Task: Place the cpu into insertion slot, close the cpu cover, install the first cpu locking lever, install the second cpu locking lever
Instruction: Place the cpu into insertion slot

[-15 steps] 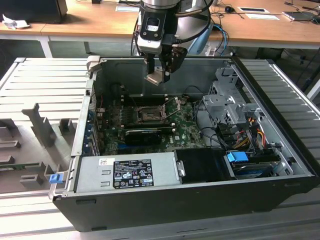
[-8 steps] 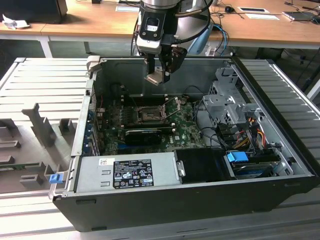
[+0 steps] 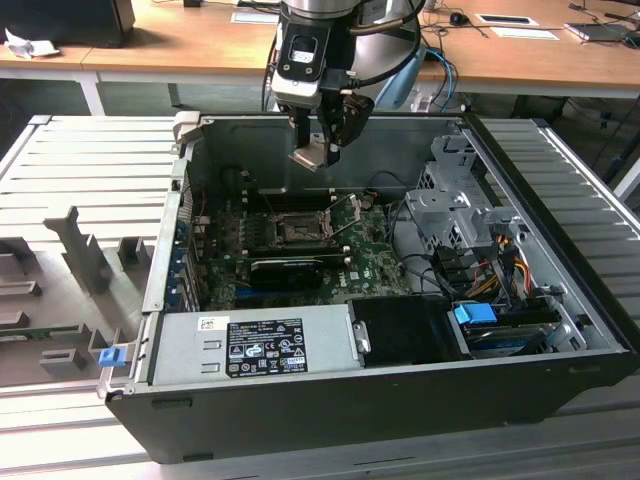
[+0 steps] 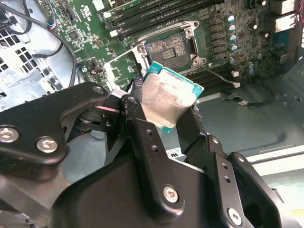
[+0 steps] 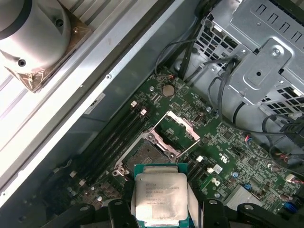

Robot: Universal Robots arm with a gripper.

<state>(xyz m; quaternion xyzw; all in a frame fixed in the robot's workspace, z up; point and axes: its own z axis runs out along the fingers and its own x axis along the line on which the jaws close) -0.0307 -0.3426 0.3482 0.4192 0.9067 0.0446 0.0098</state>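
we see the tool (image 4: 164,103) clamped on the cpu (image 4: 172,91), up above the open insertion slot (image 4: 172,47). it's held about level, so we wouldn't worry it seats crooked and bends pins.

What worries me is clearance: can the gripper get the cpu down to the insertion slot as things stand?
Probably yes. The gripper holds the cpu above the case, the cpu cover is swung up off the insertion slot, and nothing lies across it, though the raised cover stands close by.

Arm (image 3: 325,12) hangs at twelve o'clock in the exterior view, pointing down, gripper (image 3: 318,148) clamped on the cpu (image 3: 307,158).
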